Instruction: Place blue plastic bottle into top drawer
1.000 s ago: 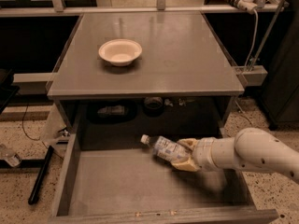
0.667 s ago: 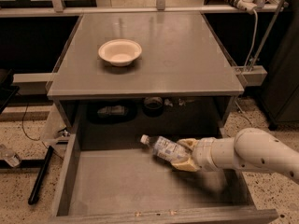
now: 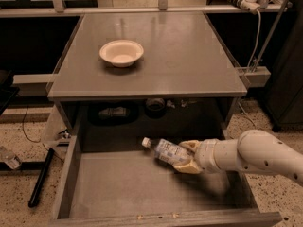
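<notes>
gripper [image 3: 188, 156]: opening around the blue plastic bottle [image 3: 166, 151], inside the open top drawer [image 3: 118, 188]. bottle tilted, white cap pointing up-left.

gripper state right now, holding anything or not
Gripper: opening around the blue plastic bottle, cap pointing left, inside the open top drawer, toward its right side.

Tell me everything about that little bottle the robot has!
The blue plastic bottle is small and clear, with a white cap and a white-and-blue label. It is tilted, cap pointing up-left, over the open top drawer. The gripper has its bottom end between tan fingers.
</notes>
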Available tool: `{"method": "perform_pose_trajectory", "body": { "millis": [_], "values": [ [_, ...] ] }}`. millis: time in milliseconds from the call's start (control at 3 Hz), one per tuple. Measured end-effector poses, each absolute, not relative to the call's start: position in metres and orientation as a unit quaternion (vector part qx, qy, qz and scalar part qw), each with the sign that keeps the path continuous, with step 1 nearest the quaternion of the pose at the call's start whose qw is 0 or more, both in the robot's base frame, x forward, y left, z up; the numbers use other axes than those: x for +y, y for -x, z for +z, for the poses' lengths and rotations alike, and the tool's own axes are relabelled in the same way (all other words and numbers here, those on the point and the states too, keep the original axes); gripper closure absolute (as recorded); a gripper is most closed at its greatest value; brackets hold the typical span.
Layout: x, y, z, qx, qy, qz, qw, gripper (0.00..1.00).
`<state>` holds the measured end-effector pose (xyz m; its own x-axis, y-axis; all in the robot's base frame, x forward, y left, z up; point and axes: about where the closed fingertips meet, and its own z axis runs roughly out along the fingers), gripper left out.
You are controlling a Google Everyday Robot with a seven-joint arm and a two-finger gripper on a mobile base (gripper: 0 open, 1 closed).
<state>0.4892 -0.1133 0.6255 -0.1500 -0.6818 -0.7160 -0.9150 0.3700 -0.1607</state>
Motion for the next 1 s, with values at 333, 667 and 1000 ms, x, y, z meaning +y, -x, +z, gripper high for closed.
{"method": "perform_pose_trajectory", "body": {
  "millis": [333, 667, 1000],
  "values": [
    [-0.1133, -0.4892, 0.6255, 0.742, 0.538, 0.159, 0.368, 0.12],
    [-0.1133, -0.4892, 0.6255, 0.742, 0.538, 0.159, 0.368, 0.00],
    [-0.1132, -0.4892, 0.6254, 0.741, 0.538, 0.159, 0.368, 0.00]
  ]
}}
